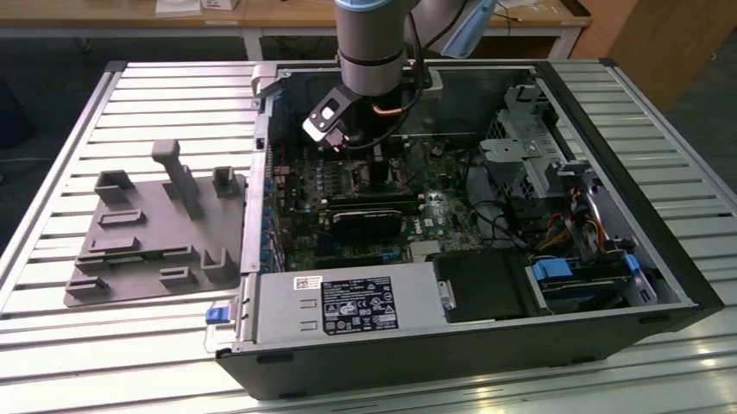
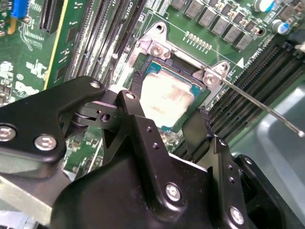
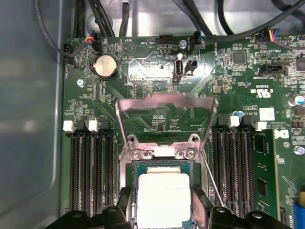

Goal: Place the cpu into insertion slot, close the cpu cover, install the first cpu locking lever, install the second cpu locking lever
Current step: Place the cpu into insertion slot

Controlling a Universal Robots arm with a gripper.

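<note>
The cpu [image 3: 163, 195] lies flat with its pale face up inside the insertion slot [image 3: 162, 152], on the green motherboard. My gripper [image 3: 164, 202] straddles it, one black finger beyond each of two opposite edges, open above the cpu [image 2: 167, 95]. The cpu cover [image 3: 167, 101] stands raised on its hinge beyond the slot, its square window open to the board behind. A thin wire locking lever [image 2: 259, 106] sticks out unlatched from a corner of the slot's frame [image 2: 159, 47]. In the exterior view the gripper [image 1: 374, 172] reaches down into the open computer case.
Black memory slots [image 3: 90, 176] flank the socket on both sides. The case walls [image 1: 259, 172], power supply [image 1: 345, 306] and drive cage [image 1: 541, 147] enclose the board. A grey fixture plate [image 1: 150, 233] lies on the slatted table at the exterior view's left.
</note>
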